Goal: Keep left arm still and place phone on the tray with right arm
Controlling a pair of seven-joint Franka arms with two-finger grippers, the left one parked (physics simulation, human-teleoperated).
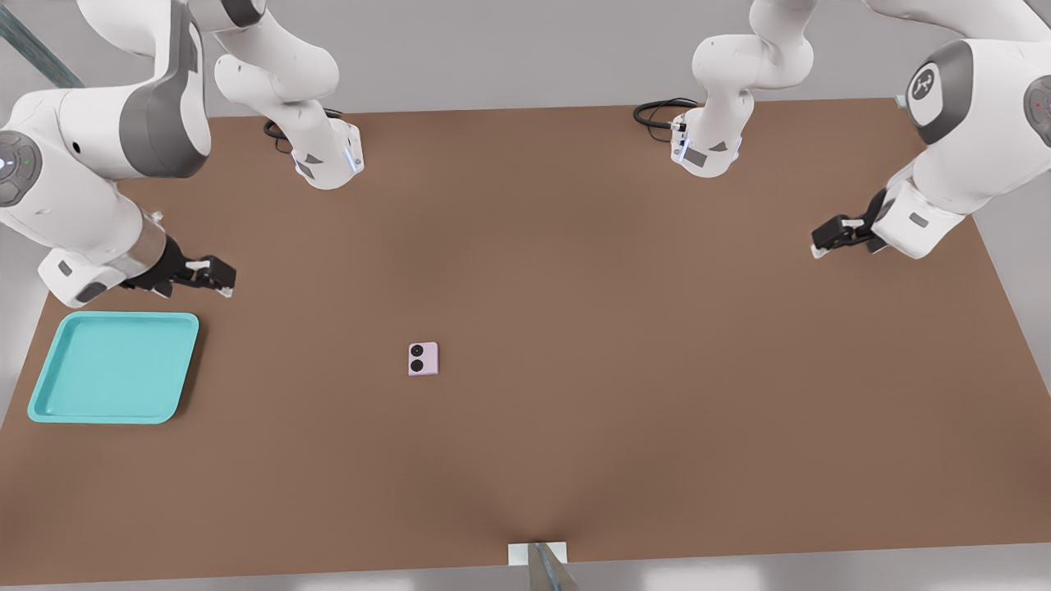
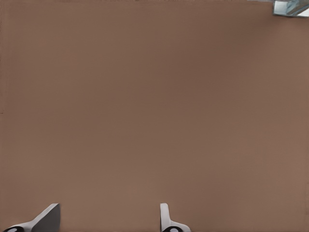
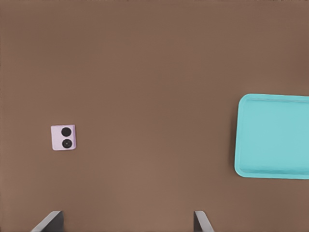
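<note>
Front view: broad brown table [image 1: 575, 287], matte and flat. The small pale pink-lilac squarish phone [image 1: 423, 359] lies flat on it a little toward the front view's left of centre, its two black round lenses facing up along the side nearer the front view's left. The shallow turquoise plastic tray [image 1: 176, 361], oblong with rounded corners and a raised rim, sits near the table's edge at the front view's left — well apart from the phone, nothing in it.

The white jointed right arm [image 1: 90, 156], with grey bands and a lit round wrist disc, reaches in from the front view's left. Its mostly black two-finger gripper [image 1: 215, 275] hangs above the table just past the tray's far corner, touching neither tray nor phone.

Right wrist view: the phone [image 3: 63, 137] and the tray [image 3: 251, 145] lie on bare brown surface, with open table between them. Two light-grey fingertips [image 3: 48, 221] show at the frame's edge, spread wide apart, nothing between them — the pincer is open and holds nothing.

Black cables [image 1: 657, 111] coil by the arm bases at the table's far edge.
</note>
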